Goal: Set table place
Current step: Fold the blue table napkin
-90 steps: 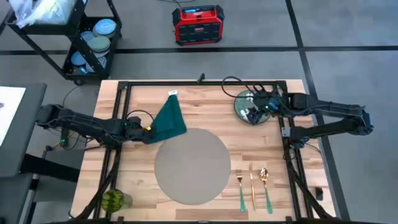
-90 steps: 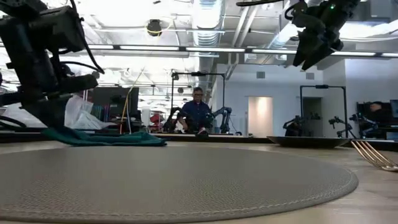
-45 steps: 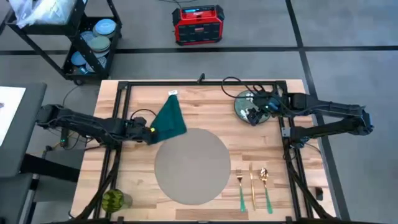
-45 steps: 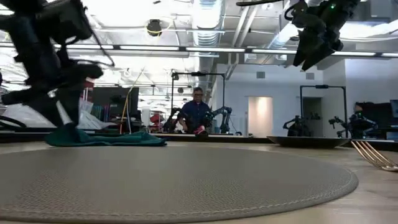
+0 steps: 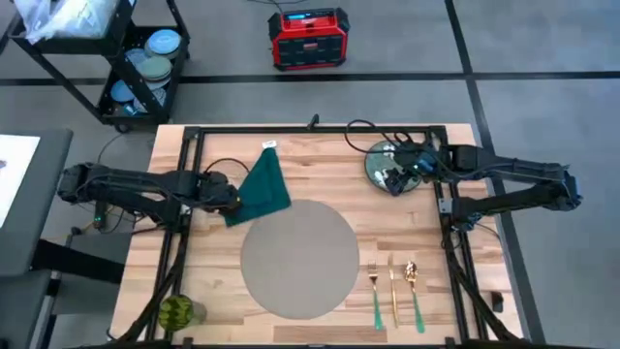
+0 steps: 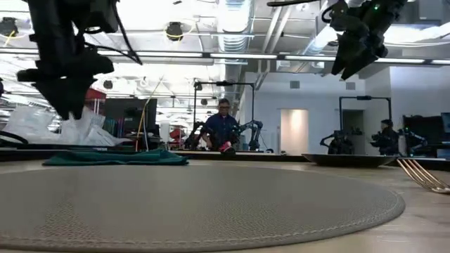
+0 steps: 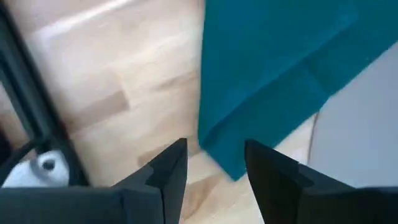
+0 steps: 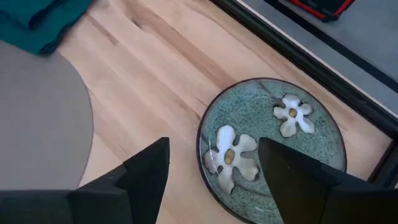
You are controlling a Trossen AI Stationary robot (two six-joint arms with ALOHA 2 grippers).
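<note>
The placemat [image 5: 299, 258] lies flat at the middle of the table [image 5: 213, 281], toward its near edge, with nothing on it. A green-handled fork and spoon and an all-gold knife are already lined up just beside the placemat on the right-arm side: this part of the setting appears done.

The napkin [image 5: 262, 186] lies flat on the wood at the far left of the placemat, its lower corner at or just over the placemat's rim. The left gripper [image 5: 225, 194] hangs above the table beside that corner. In the left wrist view its fingers [image 7: 166, 172] stand apart with nothing between them, the napkin's corner [image 7: 230, 163] lying below the gap. The low view shows this gripper [image 6: 67, 105] raised clear of the cloth [image 6: 116, 158].

The floral plate [image 5: 391, 167] sits at the far right of the table, well apart from the placemat. The right gripper [image 5: 399, 173] hovers over it. Its fingers [image 8: 149, 171] are spread wide, straddling the plate's near rim [image 8: 208, 177] without touching, as far as this angle allows a reading.

A green glass [image 5: 179, 312] stands at the table's near left corner.

Judged remaining: plate onto the placemat, napkin to its final position, probably the glass as well. The task looks well short of halfway.
</note>
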